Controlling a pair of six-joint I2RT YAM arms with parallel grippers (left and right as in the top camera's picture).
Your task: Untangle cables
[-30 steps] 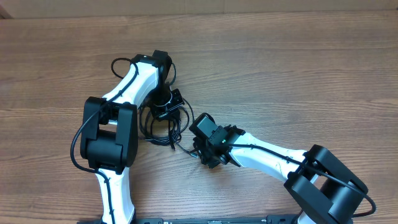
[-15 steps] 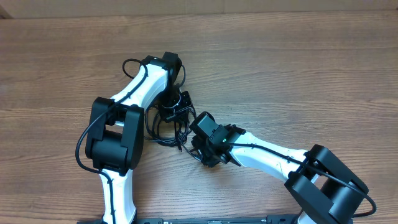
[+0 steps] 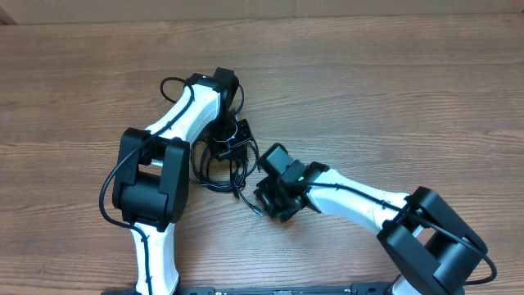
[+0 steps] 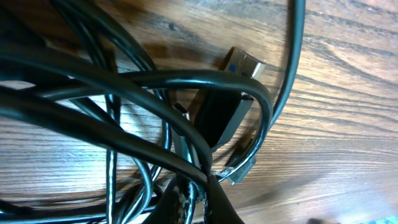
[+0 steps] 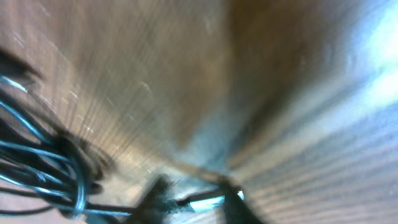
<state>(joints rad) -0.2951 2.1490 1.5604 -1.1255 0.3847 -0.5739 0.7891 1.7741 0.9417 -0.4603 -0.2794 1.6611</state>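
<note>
Wooden table [image 3: 393, 82], left gripper [image 3: 229, 146] reaching down pinching cables [image 3: 214, 170], right gripper [image 3: 264, 199] low beside them, state unreadable

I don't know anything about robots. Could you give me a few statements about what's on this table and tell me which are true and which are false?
1. The cables lie on a wooden table. True.
2. The cables are laid out in separate straight lines. False: they sit in one tangled bundle of loops.
3. A metal plug with a blue insert shows in the left wrist view. True.
4. The right wrist view is sharp and clear. False: it is heavily blurred, so little can be made out there.
5. The left gripper is wide open above the table. False: it is shut, pinching strands of the cables.
</note>
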